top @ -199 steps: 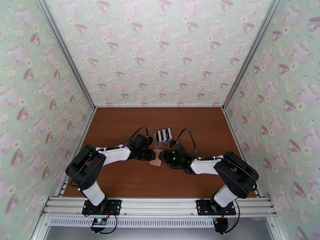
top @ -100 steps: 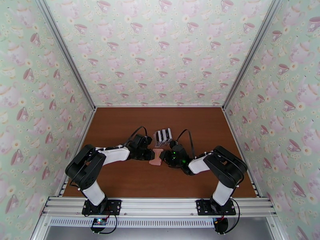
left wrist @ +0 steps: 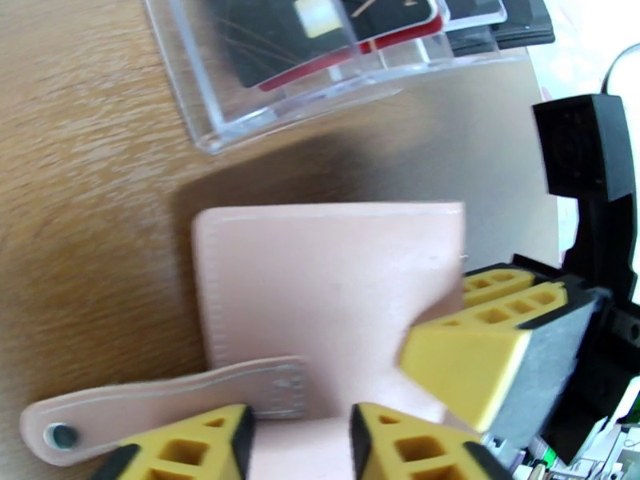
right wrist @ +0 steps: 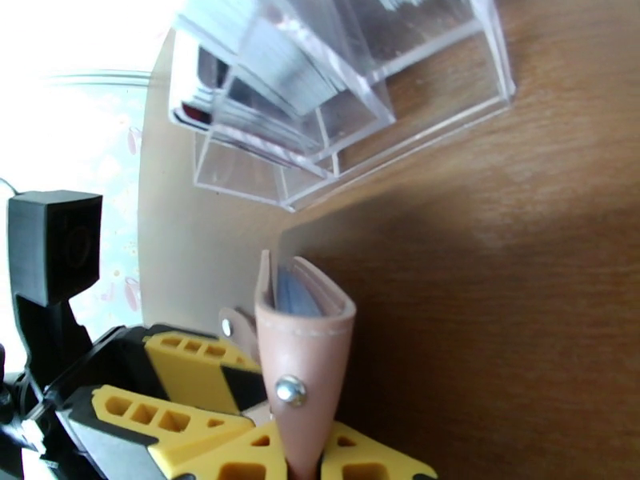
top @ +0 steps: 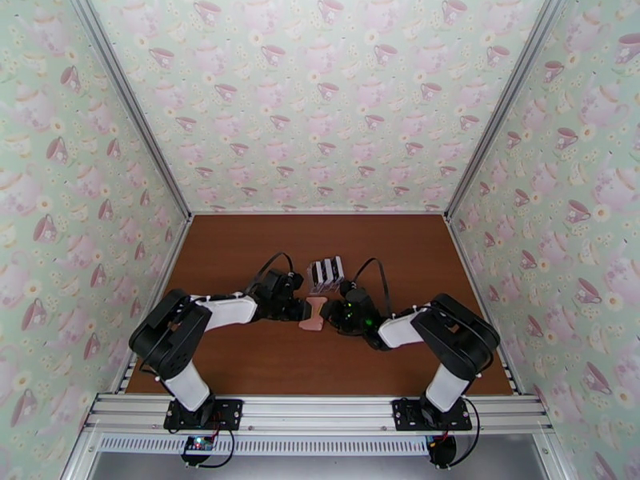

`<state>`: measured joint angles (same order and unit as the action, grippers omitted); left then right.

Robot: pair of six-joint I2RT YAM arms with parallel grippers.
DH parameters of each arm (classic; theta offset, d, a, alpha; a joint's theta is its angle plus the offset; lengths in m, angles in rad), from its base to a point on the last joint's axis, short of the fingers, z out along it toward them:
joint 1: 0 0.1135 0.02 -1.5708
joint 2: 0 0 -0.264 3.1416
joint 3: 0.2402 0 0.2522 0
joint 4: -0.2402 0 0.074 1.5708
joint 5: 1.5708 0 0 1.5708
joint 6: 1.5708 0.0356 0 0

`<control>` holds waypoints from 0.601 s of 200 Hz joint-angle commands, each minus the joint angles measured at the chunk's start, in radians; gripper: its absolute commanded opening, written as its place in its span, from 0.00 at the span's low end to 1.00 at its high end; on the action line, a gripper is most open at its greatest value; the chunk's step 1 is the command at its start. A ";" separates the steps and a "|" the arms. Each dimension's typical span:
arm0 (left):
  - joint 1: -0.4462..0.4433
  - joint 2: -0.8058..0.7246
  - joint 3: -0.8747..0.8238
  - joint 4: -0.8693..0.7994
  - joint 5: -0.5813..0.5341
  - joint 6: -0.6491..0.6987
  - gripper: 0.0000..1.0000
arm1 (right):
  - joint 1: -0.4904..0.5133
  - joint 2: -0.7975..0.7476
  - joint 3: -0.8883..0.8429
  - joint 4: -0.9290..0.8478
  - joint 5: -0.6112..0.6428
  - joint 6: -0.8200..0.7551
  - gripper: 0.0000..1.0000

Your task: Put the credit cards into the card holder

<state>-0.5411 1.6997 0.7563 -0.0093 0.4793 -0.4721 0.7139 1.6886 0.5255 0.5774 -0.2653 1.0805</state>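
Brown bench (top: 240,258) below: my right tool (right wrist: 300,462) pinches the folded pink card holder (right wrist: 308,346) at bottom centre; my left tool (left wrist: 300,442) stands part open at its edge.

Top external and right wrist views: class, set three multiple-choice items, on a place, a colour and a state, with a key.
1. The clear rack stands: A) beyond the pink wallet from the arm bases B) between wallet and bases C) against a wall
2. The wallet's lining is: A) green B) pale blue C) yellow
3. The right pincer is: A) open above the table B) shut on a card C) shut on the wallet
1 A, the top view shows it behind the wallet; 2 B, blue shows inside the fold; 3 C, the wallet sits clamped in it.
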 commanded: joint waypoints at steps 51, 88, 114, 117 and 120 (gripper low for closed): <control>0.082 -0.217 -0.137 0.055 -0.056 -0.020 0.58 | 0.006 -0.280 0.129 -0.556 0.121 -0.197 0.00; 0.098 -0.262 -0.158 0.050 -0.094 -0.020 0.59 | 0.031 -0.428 0.235 -0.885 0.275 -0.292 0.00; 0.100 -0.262 -0.158 0.043 -0.103 -0.020 0.59 | 0.078 -0.467 0.339 -1.092 0.405 -0.346 0.00; 0.101 -0.262 -0.158 0.043 -0.103 -0.020 0.59 | 0.084 -0.468 0.350 -1.113 0.416 -0.351 0.00; 0.100 -0.263 -0.158 0.042 -0.106 -0.020 0.59 | 0.088 -0.468 0.362 -1.132 0.438 -0.355 0.00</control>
<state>-0.4461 1.4494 0.6117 0.0246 0.4057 -0.4835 0.7631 1.2488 0.7925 -0.2871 0.0048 0.8082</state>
